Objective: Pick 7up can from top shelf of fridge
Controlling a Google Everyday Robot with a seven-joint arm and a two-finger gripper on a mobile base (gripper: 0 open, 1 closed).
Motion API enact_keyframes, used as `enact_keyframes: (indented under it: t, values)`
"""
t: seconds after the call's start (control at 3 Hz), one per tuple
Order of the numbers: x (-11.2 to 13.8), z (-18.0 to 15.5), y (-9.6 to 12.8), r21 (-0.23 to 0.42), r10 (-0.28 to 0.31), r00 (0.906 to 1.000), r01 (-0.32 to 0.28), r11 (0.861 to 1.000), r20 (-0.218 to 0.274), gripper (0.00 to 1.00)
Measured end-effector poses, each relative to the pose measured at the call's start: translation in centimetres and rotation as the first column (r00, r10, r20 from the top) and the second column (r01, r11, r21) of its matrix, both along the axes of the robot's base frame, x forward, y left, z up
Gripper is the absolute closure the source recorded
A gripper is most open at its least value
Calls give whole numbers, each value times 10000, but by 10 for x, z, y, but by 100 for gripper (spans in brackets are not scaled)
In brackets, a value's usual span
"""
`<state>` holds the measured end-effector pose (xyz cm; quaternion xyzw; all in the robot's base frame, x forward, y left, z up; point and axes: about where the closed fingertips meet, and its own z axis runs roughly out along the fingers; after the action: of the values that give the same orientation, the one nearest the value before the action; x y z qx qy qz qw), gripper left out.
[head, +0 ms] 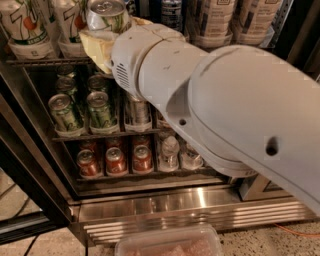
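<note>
My gripper is at the top left, at the front of the top shelf of the fridge. Its yellowish fingers are closed around a 7up can, whose silver top and white-green side show above them. The can sits a little forward of the row. Two more 7up cans stand in whitish cups on the shelf to its left. My white arm fills the right and middle of the camera view and hides the right part of the racks below.
Tall blue cans and pale tall cans stand on the top shelf to the right. Short green cans stand at the left of the middle rack, red cans at the left of the lower one. A clear plastic tub lies on the floor in front. The dark door frame slants at left.
</note>
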<state>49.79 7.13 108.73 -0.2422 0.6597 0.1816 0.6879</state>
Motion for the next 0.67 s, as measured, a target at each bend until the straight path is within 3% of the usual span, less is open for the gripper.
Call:
enact_keyframes:
  t: [0.33, 0.67]
  values:
    - [-7, -20, -23, -207, 301, 9992, -307, 9993, -274, 100]
    - [-31, -30, -44, -431, 982, 9942, -1000, 9941, -428, 100]
